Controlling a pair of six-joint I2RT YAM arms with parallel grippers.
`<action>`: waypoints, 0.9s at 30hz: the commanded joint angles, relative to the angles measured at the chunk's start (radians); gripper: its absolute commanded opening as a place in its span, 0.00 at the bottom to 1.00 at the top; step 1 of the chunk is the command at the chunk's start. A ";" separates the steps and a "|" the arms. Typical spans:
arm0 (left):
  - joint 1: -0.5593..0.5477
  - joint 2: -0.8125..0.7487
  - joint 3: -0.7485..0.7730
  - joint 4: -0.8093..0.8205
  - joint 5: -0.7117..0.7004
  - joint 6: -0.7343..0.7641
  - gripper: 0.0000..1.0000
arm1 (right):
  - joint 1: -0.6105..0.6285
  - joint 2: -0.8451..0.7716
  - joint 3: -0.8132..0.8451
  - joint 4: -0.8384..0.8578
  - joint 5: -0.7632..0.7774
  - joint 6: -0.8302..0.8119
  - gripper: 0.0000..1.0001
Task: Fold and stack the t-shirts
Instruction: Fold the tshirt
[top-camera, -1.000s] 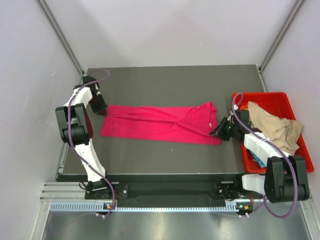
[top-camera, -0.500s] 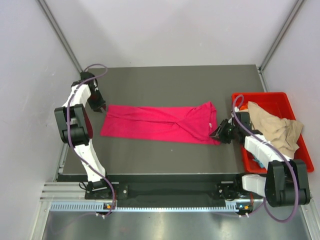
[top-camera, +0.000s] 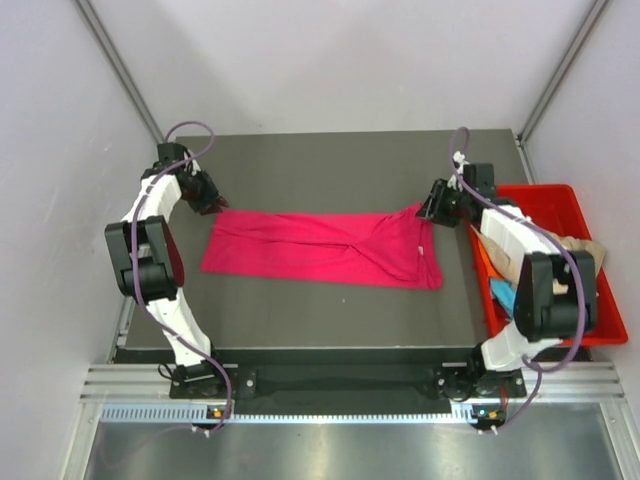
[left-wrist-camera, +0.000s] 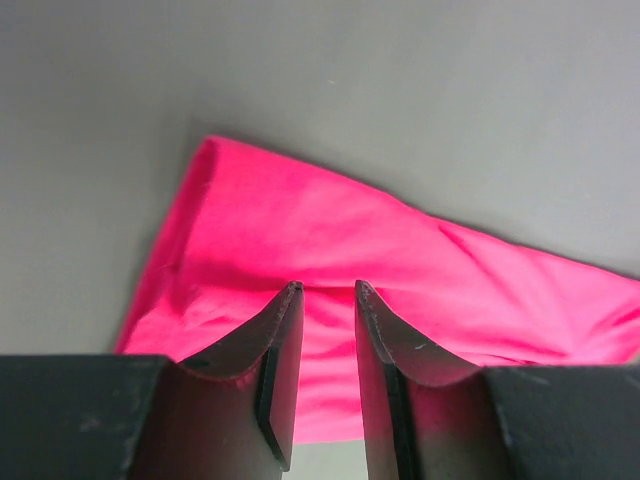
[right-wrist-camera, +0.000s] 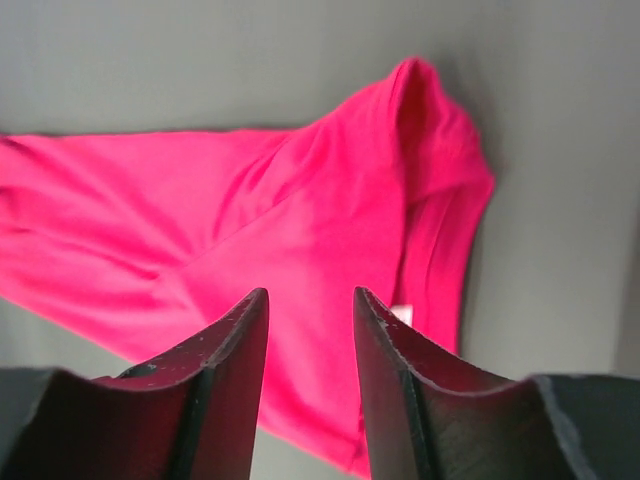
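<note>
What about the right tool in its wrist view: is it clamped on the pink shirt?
No, the right tool stands open, and the pink shirt lies flat on the table beyond it.

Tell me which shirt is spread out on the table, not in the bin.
The magenta-pink t-shirt, lying flat on the dark table. The tan shirt and the turquoise shirt sit bunched in the red bin.

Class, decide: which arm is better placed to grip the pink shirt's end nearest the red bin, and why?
The right. The right gripper, open, is over that end of the pink shirt, beside the red bin; the left gripper, also open, sits at the opposite end.
</note>
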 joint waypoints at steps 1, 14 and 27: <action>-0.002 0.033 -0.039 0.135 0.115 -0.049 0.32 | -0.003 0.101 0.115 0.023 0.008 -0.101 0.40; -0.002 0.182 -0.037 0.116 -0.025 -0.049 0.32 | -0.006 0.353 0.276 -0.003 0.014 -0.169 0.36; -0.002 0.177 -0.034 0.104 -0.056 -0.049 0.32 | -0.012 0.336 0.268 -0.003 0.056 -0.170 0.38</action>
